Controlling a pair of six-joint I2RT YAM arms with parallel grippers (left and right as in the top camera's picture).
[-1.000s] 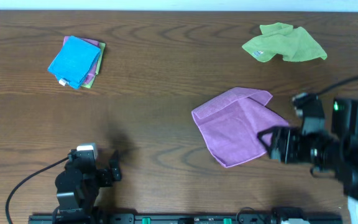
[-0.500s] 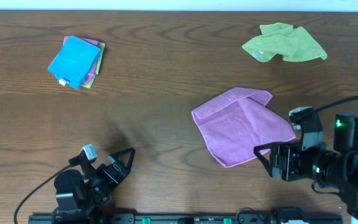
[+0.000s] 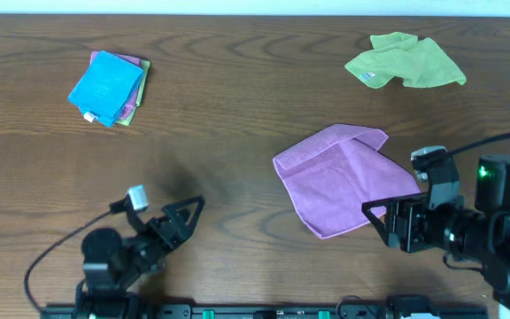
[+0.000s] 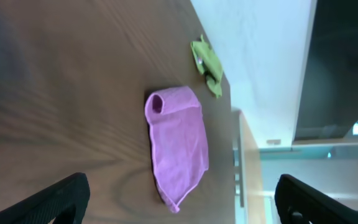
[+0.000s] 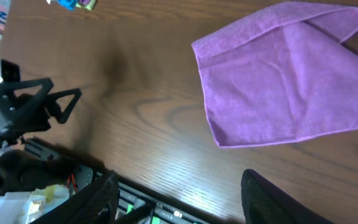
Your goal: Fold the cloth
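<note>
Seemingly lining up a first grasp: hovering the right gripper (image 3: 377, 226), jaws apart and empty, just beside the lower-right edge of the cloth (image 3: 348, 182), right of centre; moving the left gripper (image 3: 184, 221), wide open, up and right from the lower left; next, likely needing a corner pinch.

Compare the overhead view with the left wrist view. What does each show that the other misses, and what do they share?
Only the overhead view shows the blue cloth at the far left, and the right gripper, jaws apart, at the near right edge of the purple cloth. Only the left wrist view shows the large dark panel beyond the table's far edge. Both show the purple cloth with one part folded over, the crumpled green cloth beyond it, and the brown table.
</note>
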